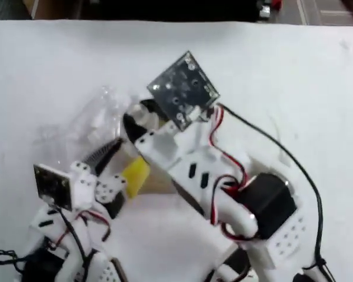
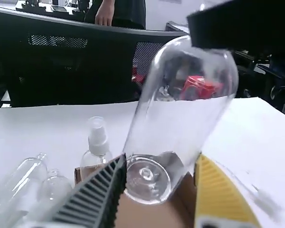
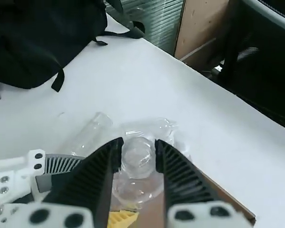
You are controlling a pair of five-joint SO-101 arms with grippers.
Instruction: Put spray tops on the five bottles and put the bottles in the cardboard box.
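Bottle (image 2: 180,118) in right claw (image 3: 137,148) tilts over cardboard box (image 2: 152,216).

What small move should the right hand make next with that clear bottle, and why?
Probably ease the right hand down a little: it is shut on the upper end of the tilted clear bottle, whose base is low over the cardboard box, next to the left hand.

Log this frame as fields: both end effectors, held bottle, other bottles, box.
right end effector: shut on clear bottle, which hangs tilted
left end effector: open, fingers flanking that bottle's base
cardboard box: below the base
capped bottle: upright, spray top on; in or behind the box, cannot tell
loose bottles: lying on table, no tops
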